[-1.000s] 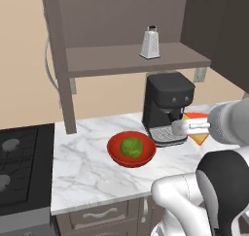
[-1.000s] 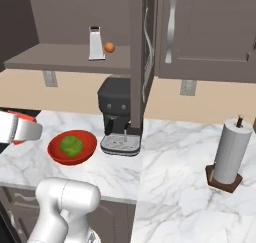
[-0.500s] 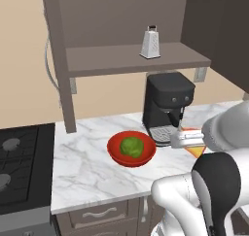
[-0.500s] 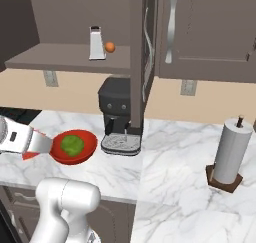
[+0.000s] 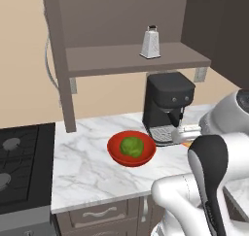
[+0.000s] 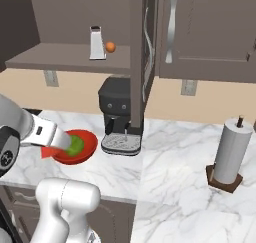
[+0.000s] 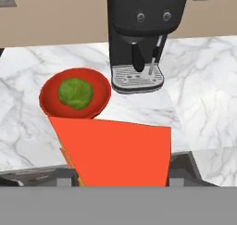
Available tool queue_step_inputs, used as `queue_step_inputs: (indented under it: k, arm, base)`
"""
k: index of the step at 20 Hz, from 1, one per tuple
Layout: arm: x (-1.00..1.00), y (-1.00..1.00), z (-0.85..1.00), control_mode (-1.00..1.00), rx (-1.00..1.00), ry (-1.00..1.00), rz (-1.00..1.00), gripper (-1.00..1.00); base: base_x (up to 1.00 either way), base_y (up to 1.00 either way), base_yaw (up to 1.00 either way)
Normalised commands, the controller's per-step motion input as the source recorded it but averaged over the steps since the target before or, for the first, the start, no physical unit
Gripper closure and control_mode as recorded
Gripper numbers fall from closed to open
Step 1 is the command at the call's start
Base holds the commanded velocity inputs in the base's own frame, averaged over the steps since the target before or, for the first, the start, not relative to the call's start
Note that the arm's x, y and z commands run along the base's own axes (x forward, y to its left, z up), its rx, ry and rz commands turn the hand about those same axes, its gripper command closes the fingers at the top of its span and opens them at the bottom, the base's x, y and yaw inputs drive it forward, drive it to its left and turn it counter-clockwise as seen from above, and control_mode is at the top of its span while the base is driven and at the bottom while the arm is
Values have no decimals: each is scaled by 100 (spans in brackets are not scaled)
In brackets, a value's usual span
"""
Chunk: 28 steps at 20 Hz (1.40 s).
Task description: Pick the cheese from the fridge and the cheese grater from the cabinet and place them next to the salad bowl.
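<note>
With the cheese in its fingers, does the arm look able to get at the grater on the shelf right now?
Probably not yet. The gripper is shut on the cheese low over the counter by the salad bowl. The cheese grater stands unobstructed on the open cabinet shelf above, so after release, likely yes.

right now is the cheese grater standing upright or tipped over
Upright. The cheese grater stands on its wide base on the cabinet shelf, dark handle on top, taper pointing up.
</note>
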Motion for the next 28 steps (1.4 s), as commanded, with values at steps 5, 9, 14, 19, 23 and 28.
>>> queue_step_inputs:
  k: [5,9,14,19,23,28]
  arm:
    - [51,-18,-64,-100,-5,0,0,100]
    - [60,-19,-70,-100,-5,-2,0,100]
    - [55,-32,-66,-100,-1,-5,0,100]
    - [37,-24,-54,-100,0,-12,6,100]
    - [1,0,-53,-100,-2,-16,13,100]
    - [0,0,-63,-100,-4,-9,15,100]
  base:
    - [0,0,0]
    - [0,0,0]
    - [0,0,0]
    - [0,0,0]
    - [0,0,0]
    - [0,0,0]
